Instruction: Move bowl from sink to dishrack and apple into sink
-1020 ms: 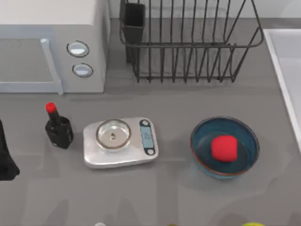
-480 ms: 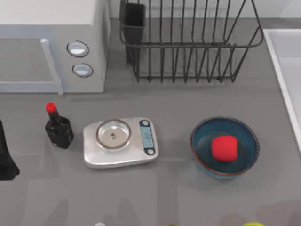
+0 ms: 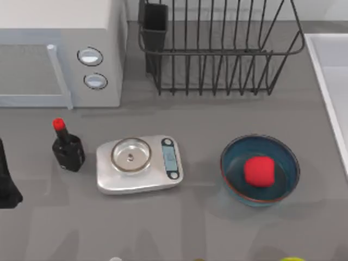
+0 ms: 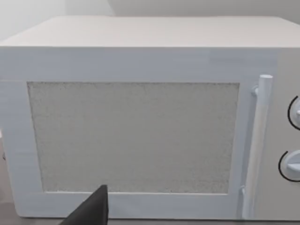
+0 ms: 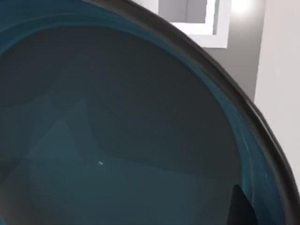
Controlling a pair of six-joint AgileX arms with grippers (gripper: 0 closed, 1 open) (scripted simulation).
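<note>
Overhead, we see a round dark teal-blue bowl with a thin reddish-brown rim [image 3: 260,170] resting on the grey tabletop [image 3: 206,117] toward the right, with the small bright-red, slightly blocky apple [image 3: 258,171] lying inside it, near its middle. Farther back stands the large black wire dishrack of upright bars [image 3: 220,49], its dark square cutlery cup [image 3: 155,24] at the far left corner; no dish sits between its bars. Along the right edge runs the pale white-grey sink with its raised light rim [image 3: 326,76], well apart from the apple.

Our left arm is parked at the left edge of the table, a dark part of it [image 3: 6,182] showing there. Its wrist camera faces the white microwave box [image 4: 140,122] with a speckled door window and upright handle, and a dark fingertip [image 4: 93,208] shows low in that view; we cannot tell how its jaws stand.

Our right wrist camera looks closely into a second dark teal-blue bowl interior [image 5: 117,140], with a dark tip [image 5: 241,208] at its edge; whether that gripper clasps the bowl, we cannot tell.

Left of the apple's bowl sit a silver kitchen scale with a round pan [image 3: 138,163] and, further left, a black bottle with a red cap [image 3: 66,147].
</note>
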